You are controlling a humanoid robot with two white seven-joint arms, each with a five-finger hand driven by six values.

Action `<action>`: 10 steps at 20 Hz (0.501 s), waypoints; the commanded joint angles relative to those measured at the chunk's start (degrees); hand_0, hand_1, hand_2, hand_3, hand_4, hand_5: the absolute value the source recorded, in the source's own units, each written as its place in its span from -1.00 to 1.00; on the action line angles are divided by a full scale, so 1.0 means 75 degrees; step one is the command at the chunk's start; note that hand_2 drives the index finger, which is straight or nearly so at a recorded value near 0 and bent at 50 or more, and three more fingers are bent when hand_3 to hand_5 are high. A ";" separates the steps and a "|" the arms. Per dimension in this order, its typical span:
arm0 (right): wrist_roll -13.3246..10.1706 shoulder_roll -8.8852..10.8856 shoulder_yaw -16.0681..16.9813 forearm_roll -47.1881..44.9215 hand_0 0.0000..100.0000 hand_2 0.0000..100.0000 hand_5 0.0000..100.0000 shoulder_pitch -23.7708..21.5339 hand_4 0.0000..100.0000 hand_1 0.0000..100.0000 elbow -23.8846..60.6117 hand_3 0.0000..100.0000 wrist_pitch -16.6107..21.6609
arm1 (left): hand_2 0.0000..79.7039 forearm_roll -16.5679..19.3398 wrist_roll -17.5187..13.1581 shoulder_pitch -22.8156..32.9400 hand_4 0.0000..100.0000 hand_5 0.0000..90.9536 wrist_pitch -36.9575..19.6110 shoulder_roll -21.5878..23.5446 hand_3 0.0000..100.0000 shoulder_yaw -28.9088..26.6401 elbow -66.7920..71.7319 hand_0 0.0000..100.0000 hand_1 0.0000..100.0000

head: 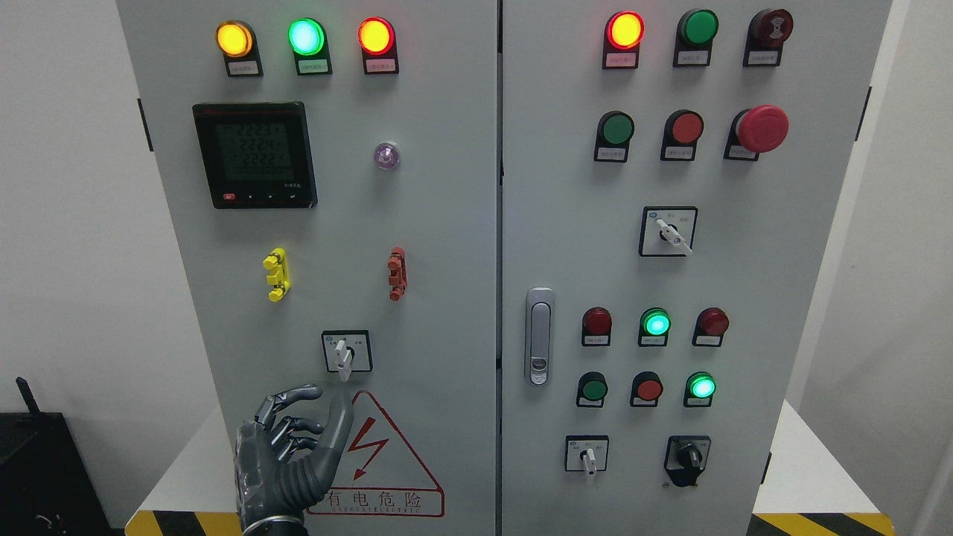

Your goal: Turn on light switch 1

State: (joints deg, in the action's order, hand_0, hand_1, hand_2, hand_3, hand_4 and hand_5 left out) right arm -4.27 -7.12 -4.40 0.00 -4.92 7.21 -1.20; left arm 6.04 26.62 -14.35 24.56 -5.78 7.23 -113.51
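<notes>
**Left hand raised below the rotary switch on the left cabinet door**

The left hand (287,454) rises from the bottom edge in front of the grey control cabinet (447,223). Its fingers (294,394) are loosely curled and its thumb (339,432) points upward; it holds nothing. The thumb tip sits just below the white-handled rotary switch (344,356), close to it but not touching. That switch sits in a black-framed square on the lower part of the left door, with its handle pointing straight down.

Just right of the hand is a red triangular warning sticker (387,461) with a lightning bolt, partly covered by the thumb.

Higher on the same door are a yellow clip (276,274) and a red clip (397,273), a black digital meter (255,155) with a lit display, and a row of three lit lamps: yellow (234,39), green (306,36) and red (376,36).

The right door carries a silver door handle (540,336), more lamps and buttons, a red mushroom button (762,128), and three further rotary switches.
</notes>
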 commanded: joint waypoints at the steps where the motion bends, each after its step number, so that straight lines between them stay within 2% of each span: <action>1: -0.0004 0.0000 0.0000 -0.0188 -1.00 -1.00 -1.00 0.0000 -1.00 -1.00 0.0000 -1.00 -0.0004 | 0.19 -0.0020 0.0013 0.0108 0.44 0.46 -0.0064 0.0009 -0.06 0.0009 -0.0029 -0.55 0.45; 10: -0.0004 0.0000 0.0000 -0.0188 -1.00 -1.00 -1.00 0.0000 -1.00 -1.00 0.0000 -1.00 -0.0004 | 0.22 -0.0032 0.0013 0.0261 0.50 0.50 -0.0193 0.0032 0.03 0.0009 -0.0029 -0.50 0.45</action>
State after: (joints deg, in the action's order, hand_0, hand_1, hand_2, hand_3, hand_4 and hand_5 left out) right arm -4.27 -7.12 -4.39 0.00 -4.92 7.21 -1.20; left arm 5.86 26.68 -12.81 23.28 -5.68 7.25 -113.68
